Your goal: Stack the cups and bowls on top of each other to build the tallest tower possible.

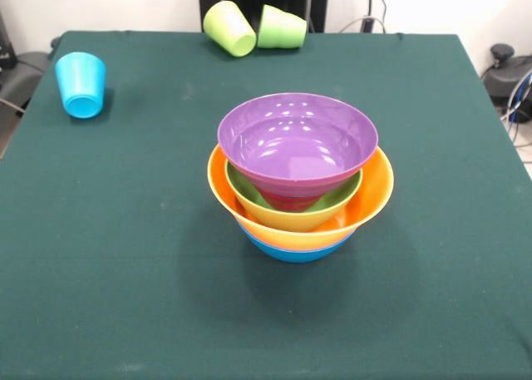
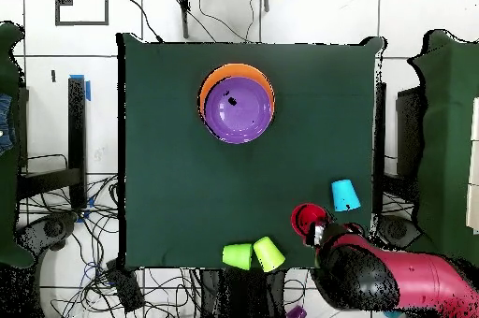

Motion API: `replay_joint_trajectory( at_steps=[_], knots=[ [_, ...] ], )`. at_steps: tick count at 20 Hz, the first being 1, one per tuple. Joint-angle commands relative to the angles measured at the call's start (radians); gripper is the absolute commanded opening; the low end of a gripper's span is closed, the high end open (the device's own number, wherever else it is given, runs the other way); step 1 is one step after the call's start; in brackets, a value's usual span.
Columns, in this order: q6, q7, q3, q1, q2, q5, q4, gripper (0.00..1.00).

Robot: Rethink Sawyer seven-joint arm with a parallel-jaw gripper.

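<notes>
Bowl stage looks done: the tower (image 1: 298, 180) stands near mid-table on the green table (image 1: 125, 297), blue bowl (image 1: 295, 251) at the bottom, then the large orange bowl (image 1: 366, 201), the green bowl (image 1: 332, 199), a red band just showing inside it, and a purple bowl (image 1: 297, 143) on top, mouth up. Step in hand, by my reading: first cup onto the pile. The red cup (image 2: 305, 217) is in the gripper (image 2: 323, 232), above the table edge on the robot's side, well apart from the tower; in the front view only its base shows at the top edge. The gripper is closed on the red cup and holds it clear of the table. Relative to the tower in the front view: sky blue cup (image 1: 81, 83) far to the left and behind, resting tilted on the cloth; yellow-green cup (image 1: 230, 27) and green cup (image 1: 283, 27) behind it at the far edge, both on their sides and touching. Next move calls for carrying the red cup across and lowering it centred into the purple bowl. Risk, judged: the bowls nest slightly off-centre, so an off-axis placement may tip the top bowl.
</notes>
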Motion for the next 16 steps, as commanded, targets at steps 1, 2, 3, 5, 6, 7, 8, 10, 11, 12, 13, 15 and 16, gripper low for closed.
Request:
replay_joint_trajectory(
  at_steps=[1, 2, 3, 5, 6, 7, 8, 10, 11, 12, 13, 15, 16],
  knots=[
    [0.128, -0.002, -0.045, 0.131, 0.153, -0.001, -0.187, 0.0],
    [0.134, 0.004, -0.053, 0.142, 0.163, 0.002, -0.202, 0.0],
    [0.146, 0.009, -0.062, 0.161, 0.182, 0.006, -0.231, 0.0],
    [0.164, 0.016, -0.081, 0.191, 0.209, 0.011, -0.275, 0.0],
    [0.168, 0.017, -0.087, 0.201, 0.218, 0.011, -0.29, 0.0],
    [0.172, 0.013, -0.092, 0.215, 0.234, 0.009, -0.313, 0.0],
    [0.173, 0.01, -0.095, 0.223, 0.243, 0.008, -0.326, 0.0],
    [0.171, 0.009, -0.1, 0.242, 0.265, 0.009, -0.354, 0.0],
    [0.173, 0.008, -0.1, 0.252, 0.278, 0.013, -0.369, 0.0],
    [0.171, 0.016, -0.103, 0.262, 0.289, 0.019, -0.383, 0.0],
    [0.169, 0.023, -0.105, 0.273, 0.299, 0.025, -0.398, 0.0],
    [0.158, 0.043, -0.114, 0.296, 0.318, 0.031, -0.429, 0.0],
    [0.157, 0.049, -0.119, 0.307, 0.325, 0.031, -0.443, 0.0]
  ],
)
